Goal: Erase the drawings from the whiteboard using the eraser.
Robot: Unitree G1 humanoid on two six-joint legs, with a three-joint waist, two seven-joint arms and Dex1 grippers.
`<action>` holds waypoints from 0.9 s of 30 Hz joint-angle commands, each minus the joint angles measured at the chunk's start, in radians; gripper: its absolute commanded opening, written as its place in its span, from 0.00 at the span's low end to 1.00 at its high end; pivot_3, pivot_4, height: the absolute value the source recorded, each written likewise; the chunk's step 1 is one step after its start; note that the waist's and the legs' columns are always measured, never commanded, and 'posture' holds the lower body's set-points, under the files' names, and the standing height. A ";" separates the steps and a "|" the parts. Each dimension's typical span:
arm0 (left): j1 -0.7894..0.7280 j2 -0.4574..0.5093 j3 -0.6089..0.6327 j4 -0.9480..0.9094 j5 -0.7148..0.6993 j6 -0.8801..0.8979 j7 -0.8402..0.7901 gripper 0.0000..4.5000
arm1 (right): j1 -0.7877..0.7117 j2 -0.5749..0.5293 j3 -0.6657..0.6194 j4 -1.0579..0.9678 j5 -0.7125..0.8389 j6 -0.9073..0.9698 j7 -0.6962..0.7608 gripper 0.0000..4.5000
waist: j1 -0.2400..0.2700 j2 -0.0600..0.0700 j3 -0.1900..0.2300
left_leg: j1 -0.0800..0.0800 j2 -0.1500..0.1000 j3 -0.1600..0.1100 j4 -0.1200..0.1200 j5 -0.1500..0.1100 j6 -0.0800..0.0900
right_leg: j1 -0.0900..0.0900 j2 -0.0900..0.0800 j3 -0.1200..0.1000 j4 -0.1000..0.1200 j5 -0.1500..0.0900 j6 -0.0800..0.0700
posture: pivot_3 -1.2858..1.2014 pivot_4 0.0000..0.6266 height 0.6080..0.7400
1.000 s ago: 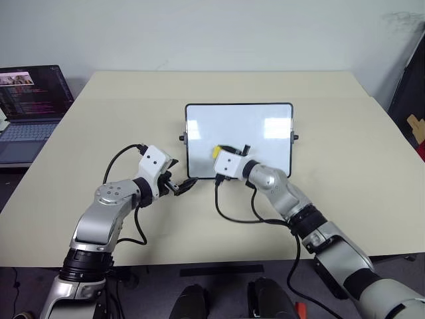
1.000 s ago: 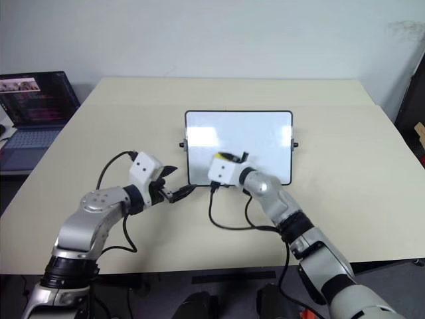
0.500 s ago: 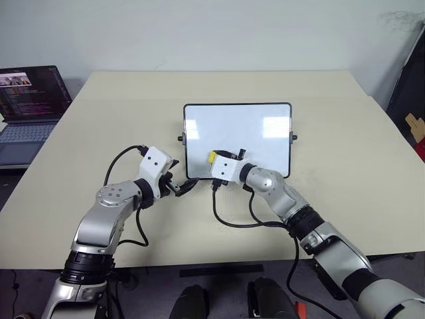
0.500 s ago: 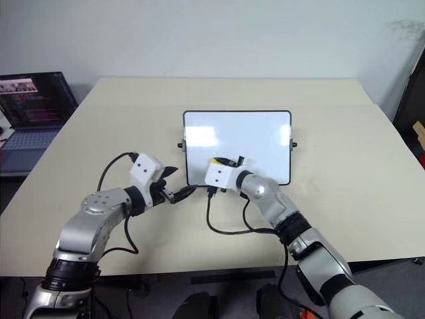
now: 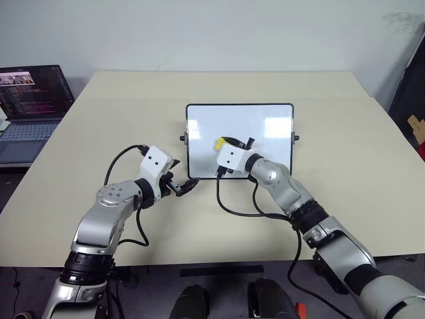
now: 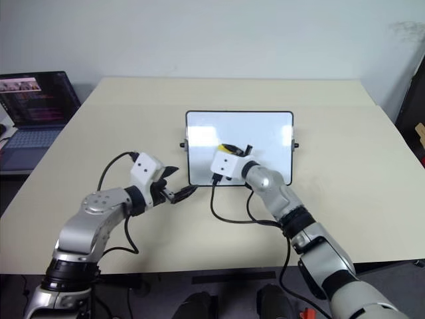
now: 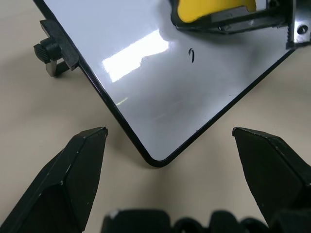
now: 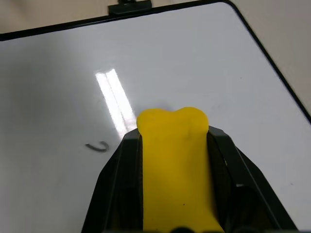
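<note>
The whiteboard [image 5: 265,126] lies flat in the middle of the table, black-framed with side knobs. My right gripper [image 5: 229,141] is shut on the yellow eraser [image 5: 218,143] and presses it on the board's left half. In the right wrist view the eraser [image 8: 175,160] sits between the two black fingers, and one small curved black mark of the drawings [image 8: 98,146] lies just beside it. The same mark [image 7: 192,55] shows in the left wrist view. My left gripper [image 5: 188,184] is open, its fingers [image 7: 80,160] spread either side of the board's near left corner.
An open laptop [image 5: 30,100] stands beyond the table's left edge. A black cable [image 5: 239,209] loops on the beige table [image 5: 133,100] in front of the board. A dark object [image 5: 412,86] leans at the far right.
The right gripper slid the eraser a little toward the board's near left edge, then back up toward its middle. The left gripper stayed in place.
</note>
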 commanded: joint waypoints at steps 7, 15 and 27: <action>-0.007 0.001 0.006 -0.044 -0.006 -0.007 0.001 1.00 | 0.071 -0.028 0.024 -0.029 -0.031 0.051 0.069 0.29 | 0.000 0.000 0.000 | 0.001 0.000 0.000 0.001 0.001 0.000 | 0.001 0.000 0.000 0.001 0.000 0.000 | 0.52 0.24 1.00; -0.008 0.000 0.006 -0.042 -0.004 -0.010 0.001 1.00 | -0.009 -0.003 -0.047 -0.002 -0.014 0.039 -0.075 0.29 | 0.001 0.000 0.000 | 0.001 0.000 -0.001 0.001 0.001 0.000 | 0.001 0.000 0.000 0.001 0.001 -0.001 | 0.52 0.24 1.00; -0.019 -0.013 -0.001 -0.030 -0.003 -0.010 0.002 1.00 | 0.003 0.036 -0.036 -0.027 0.001 -0.024 -0.088 0.29 | 0.000 0.000 0.000 | 0.000 0.000 0.000 -0.001 0.001 0.000 | -0.001 0.000 0.000 0.000 0.000 -0.001 | 0.52 0.24 1.00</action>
